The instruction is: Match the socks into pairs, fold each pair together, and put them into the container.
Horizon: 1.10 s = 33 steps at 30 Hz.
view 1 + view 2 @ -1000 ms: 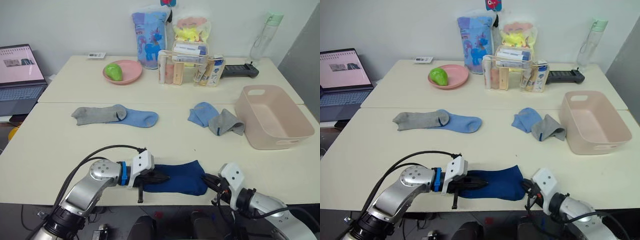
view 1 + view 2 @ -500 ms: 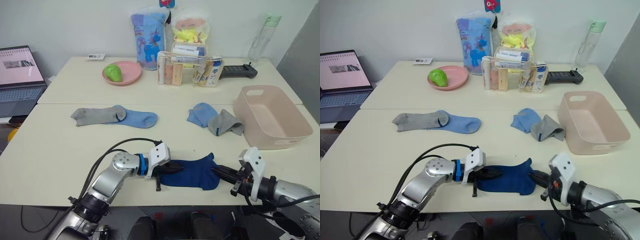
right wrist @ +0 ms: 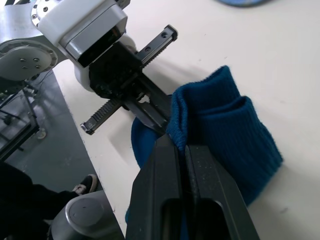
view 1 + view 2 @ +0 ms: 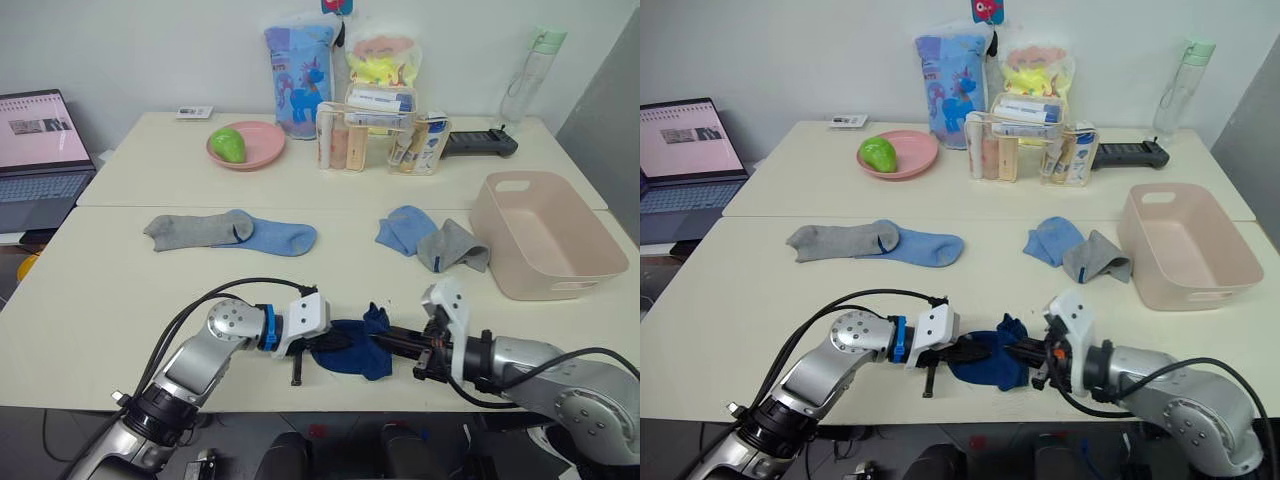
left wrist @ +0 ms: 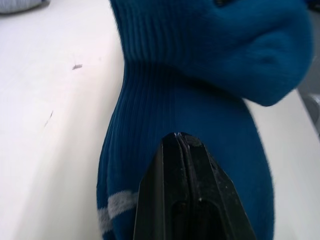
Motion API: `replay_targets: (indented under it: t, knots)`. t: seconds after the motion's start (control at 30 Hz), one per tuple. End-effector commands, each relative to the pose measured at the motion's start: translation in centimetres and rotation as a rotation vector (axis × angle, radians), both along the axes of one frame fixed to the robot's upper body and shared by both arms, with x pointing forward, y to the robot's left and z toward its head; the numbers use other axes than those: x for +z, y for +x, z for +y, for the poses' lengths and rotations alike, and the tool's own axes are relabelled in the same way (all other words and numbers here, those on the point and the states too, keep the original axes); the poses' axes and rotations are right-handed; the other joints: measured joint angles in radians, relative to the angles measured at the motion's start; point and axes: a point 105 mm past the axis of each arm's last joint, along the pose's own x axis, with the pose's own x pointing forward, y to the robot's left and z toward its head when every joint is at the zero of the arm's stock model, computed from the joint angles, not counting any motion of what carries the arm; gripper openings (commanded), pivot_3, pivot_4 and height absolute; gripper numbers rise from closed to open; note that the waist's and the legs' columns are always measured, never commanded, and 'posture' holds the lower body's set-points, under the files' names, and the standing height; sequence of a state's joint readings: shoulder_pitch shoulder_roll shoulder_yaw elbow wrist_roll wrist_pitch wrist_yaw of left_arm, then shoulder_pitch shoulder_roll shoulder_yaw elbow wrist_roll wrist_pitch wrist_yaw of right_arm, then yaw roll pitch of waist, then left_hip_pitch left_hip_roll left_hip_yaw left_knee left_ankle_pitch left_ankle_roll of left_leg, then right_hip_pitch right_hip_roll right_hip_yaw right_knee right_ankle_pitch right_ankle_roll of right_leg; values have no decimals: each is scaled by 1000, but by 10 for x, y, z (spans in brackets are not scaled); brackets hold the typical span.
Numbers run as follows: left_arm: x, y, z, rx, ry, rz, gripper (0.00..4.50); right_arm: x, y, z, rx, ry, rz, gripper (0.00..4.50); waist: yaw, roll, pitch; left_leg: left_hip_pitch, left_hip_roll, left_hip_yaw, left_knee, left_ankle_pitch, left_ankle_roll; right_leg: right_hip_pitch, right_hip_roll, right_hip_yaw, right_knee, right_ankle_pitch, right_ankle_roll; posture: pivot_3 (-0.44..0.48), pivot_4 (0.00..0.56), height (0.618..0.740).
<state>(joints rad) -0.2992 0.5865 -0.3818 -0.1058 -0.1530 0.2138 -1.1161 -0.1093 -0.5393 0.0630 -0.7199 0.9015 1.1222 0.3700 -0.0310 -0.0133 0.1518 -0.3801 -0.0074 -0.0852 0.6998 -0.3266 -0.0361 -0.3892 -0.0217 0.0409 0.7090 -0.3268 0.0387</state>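
We have the dark navy socks [image 4: 352,342] bunched near the front edge of the worktop [image 4: 100,290], pinched from both ends. Our left gripper [image 4: 325,340] is clamped on the foot end, fingers pressed together over the knit just above a grey stripe. Our right gripper [image 4: 385,338] is closed on ribbed knit, which stands up in a fold over the rest. Whether two socks or one lie in the bundle we cannot quite tell from here.

The fabric is soft, light and limp: it will sag and slide wherever it is not held, so a grip should bite through every layer at the fold, not just the top one.

The other socks lie apart further back: a grey sock [image 4: 190,229] overlapping a light blue sock [image 4: 282,237] toward the left, and a second light blue sock [image 4: 402,226] touching a second grey sock [image 4: 455,246] just beside the container [image 4: 588,268] at the right edge.
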Motion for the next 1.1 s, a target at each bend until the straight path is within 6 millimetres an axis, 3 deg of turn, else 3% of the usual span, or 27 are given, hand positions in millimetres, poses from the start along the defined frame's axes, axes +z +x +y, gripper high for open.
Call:
replay_targets:
  t: [0.03,0.1,0.2,0.43,0.47,0.57,0.67,0.8,1.0,1.1]
  knots:
    - [0,0,-3,-18,12,-47,0,-7,-1,13,59,-24,12,7,0,0,0,0,0,0,0,0,0,0,0,0,0,0,0,0,150,703]
    - [1,1,0,-11,14,-58,0,-10,-2,16,78,-26,25,7,0,0,0,0,0,0,0,0,0,0,0,0,0,0,0,0,150,703]
    - [8,6,8,24,6,-66,0,-5,0,20,78,-3,11,753,0,0,0,-1,0,-1,0,0,0,0,0,0,-1,0,0,0,150,703]
    - [39,22,43,200,-84,-51,0,34,-3,14,110,90,-64,3211,-1,1,1,-1,1,-3,-1,0,0,0,0,-1,-1,0,0,0,150,703]
    - [52,25,47,219,-123,-86,0,38,0,9,90,78,-91,3551,-1,1,1,-1,1,-3,-1,0,0,0,0,-1,-1,0,0,0,150,703]
    - [82,22,48,185,-199,-150,0,36,13,-7,22,-3,-162,3551,2,0,1,-2,0,-3,-1,0,0,0,-1,-1,-3,0,0,0,150,703]
    - [85,7,34,62,-190,-128,0,22,24,-13,-11,-108,-219,3368,2,0,1,-2,0,-3,-1,0,0,0,-1,-1,-4,0,0,0,150,703]
    - [64,-15,12,-102,-105,-98,0,1,29,-8,23,-171,-239,2210,-1,0,1,-1,0,-2,-2,0,0,1,0,-1,-4,0,0,0,150,703]
    - [31,-13,1,-147,5,-120,0,-26,31,7,81,-225,-237,26,-1,0,1,-1,0,-2,-2,0,0,0,0,-1,-3,0,0,0,150,703]
    - [20,-10,4,-153,62,-140,0,-35,35,16,72,-235,-240,26,-1,1,1,-1,0,-2,-2,0,0,0,0,-1,-3,0,0,0,150,703]
